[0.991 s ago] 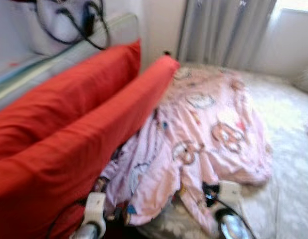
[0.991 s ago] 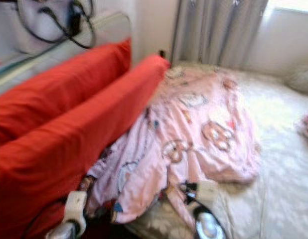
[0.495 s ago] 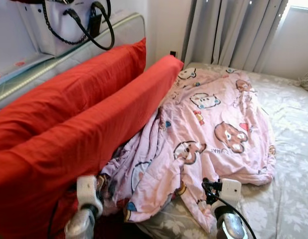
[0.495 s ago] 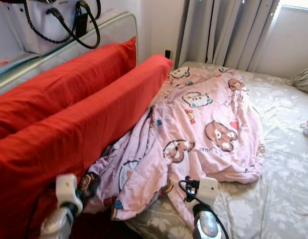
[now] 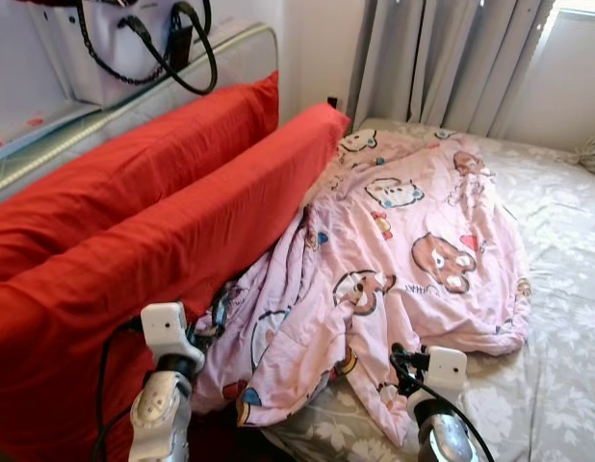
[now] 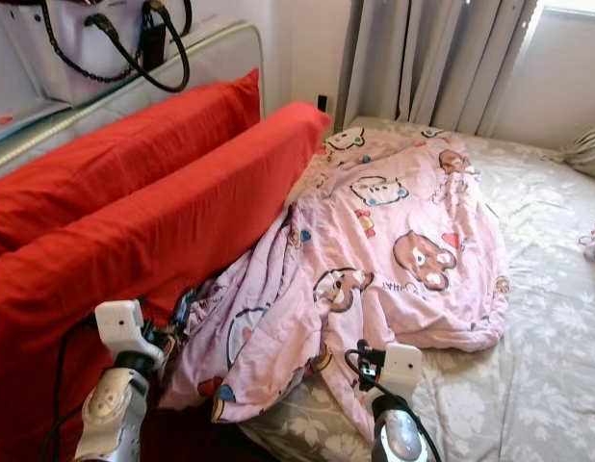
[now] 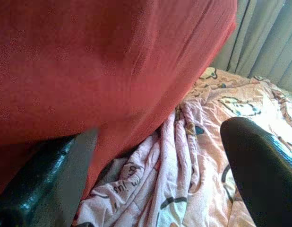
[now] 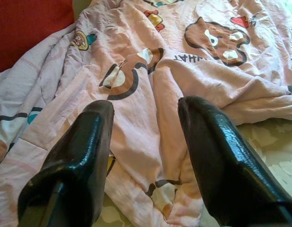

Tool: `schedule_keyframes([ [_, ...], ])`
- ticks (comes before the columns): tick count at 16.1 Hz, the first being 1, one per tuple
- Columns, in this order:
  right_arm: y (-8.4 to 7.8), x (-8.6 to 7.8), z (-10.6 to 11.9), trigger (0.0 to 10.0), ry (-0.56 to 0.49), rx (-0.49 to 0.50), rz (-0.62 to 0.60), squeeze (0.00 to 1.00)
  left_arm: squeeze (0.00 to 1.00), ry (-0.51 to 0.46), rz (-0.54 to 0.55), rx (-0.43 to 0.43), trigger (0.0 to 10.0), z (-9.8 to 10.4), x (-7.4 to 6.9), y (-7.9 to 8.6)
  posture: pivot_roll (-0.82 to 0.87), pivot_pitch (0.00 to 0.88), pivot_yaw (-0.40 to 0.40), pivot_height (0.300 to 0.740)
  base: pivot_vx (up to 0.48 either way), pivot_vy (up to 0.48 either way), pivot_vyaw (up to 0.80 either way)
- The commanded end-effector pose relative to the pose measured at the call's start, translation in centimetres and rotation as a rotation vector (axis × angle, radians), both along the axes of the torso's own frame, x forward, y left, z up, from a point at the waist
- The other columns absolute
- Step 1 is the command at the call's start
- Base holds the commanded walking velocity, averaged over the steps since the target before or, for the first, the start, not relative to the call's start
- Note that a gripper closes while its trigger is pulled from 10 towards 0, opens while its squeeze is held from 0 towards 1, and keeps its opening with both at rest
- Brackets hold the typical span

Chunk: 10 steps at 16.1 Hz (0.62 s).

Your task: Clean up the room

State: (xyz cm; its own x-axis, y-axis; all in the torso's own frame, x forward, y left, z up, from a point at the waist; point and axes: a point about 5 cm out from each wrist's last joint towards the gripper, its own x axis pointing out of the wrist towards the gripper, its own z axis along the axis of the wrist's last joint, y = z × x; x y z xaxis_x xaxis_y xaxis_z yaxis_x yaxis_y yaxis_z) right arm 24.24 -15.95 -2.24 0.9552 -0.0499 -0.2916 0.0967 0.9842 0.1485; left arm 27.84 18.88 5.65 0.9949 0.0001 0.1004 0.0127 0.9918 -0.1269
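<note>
Right wrist view: the right gripper (image 8: 146, 156) has its two black fingers (image 8: 77, 156) spread apart with nothing between them, poised just above the near folds of the pink blanket (image 8: 184, 61). Left wrist view: the left gripper (image 7: 150, 179) is also spread wide and holds nothing; one finger (image 7: 259, 170) hangs over the blanket's edge, the other sits low beside the red cushion (image 7: 113, 61).

From the head camera, the left gripper (image 5: 209, 320) is at about 8 o'clock, at the seam where the blanket's rumpled edge meets the front cushion. The right arm (image 5: 437, 385) comes up at about 5 o'clock, its wrist over the blanket's nearest corner.

The blanket (image 5: 413, 241), printed with cartoon bears, lies crumpled across the middle of the bed (image 5: 557, 385), running from 12 o'clock down to 6, its left edge bunched against the cushion. The bed's grey floral sheet shows bare from 3 to 5 o'clock.

Two long red cushions (image 5: 134, 192) stand on edge along the left, from 7 to 11 o'clock. A white handbag (image 5: 124, 48) with dark handles rests on the ledge behind them at 10 o'clock. Grey curtains (image 5: 442, 58) hang at 12 to 1 o'clock.
</note>
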Motion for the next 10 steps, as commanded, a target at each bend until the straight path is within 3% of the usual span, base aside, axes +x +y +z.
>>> schedule_keyframes([
  [1,-0.18,0.07,0.24,10.0,-0.017,-0.005,-0.003,0.00,0.00,-0.062,-0.006,0.021,10.0,1.43,0.25,-0.28,0.06,0.015,-0.027,0.740,0.000,0.000,0.00],
  [6,-0.43,0.02,-0.01,10.0,0.013,-0.022,-0.012,0.00,0.00,-0.018,-0.025,0.021,10.0,1.10,-0.50,-1.04,0.05,0.001,-0.025,0.740,0.000,0.000,0.00],
  [10,-0.38,0.04,-0.10,10.0,0.023,-0.029,-0.011,0.00,0.00,0.016,-0.027,0.020,10.0,0.68,-0.68,-0.95,0.05,0.000,-0.022,0.700,0.000,0.000,0.00],
])
